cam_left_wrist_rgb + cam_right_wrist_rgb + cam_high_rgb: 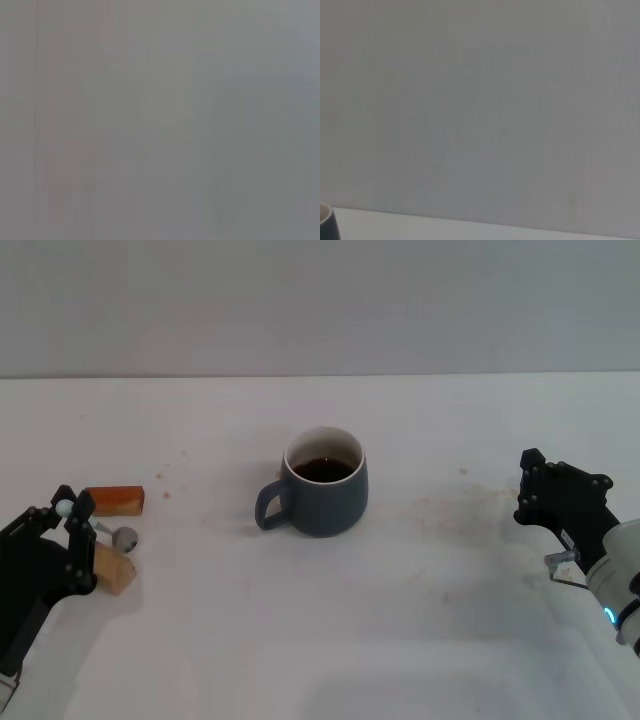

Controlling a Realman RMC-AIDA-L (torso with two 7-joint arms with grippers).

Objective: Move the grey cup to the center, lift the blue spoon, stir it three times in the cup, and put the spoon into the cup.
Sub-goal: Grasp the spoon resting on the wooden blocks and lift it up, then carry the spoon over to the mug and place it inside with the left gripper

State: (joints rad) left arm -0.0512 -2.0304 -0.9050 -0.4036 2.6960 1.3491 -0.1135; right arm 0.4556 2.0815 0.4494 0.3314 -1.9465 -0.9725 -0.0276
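The grey cup (322, 485) stands upright at the middle of the white table, handle toward my left, with dark liquid inside. Its rim just shows in the right wrist view (325, 220). The blue spoon (122, 536) lies at the far left across a wooden block; its grey bowl and neck show, and its pale handle runs behind my left gripper (70, 525), which sits right at the handle. My right gripper (525, 485) is shut and empty at the right, well clear of the cup. The left wrist view shows only blank grey.
Two small wooden blocks lie at the far left: a reddish-brown one (113, 500) behind the spoon and a pale one (114, 570) under it. Faint stains mark the table (450, 570) around the cup.
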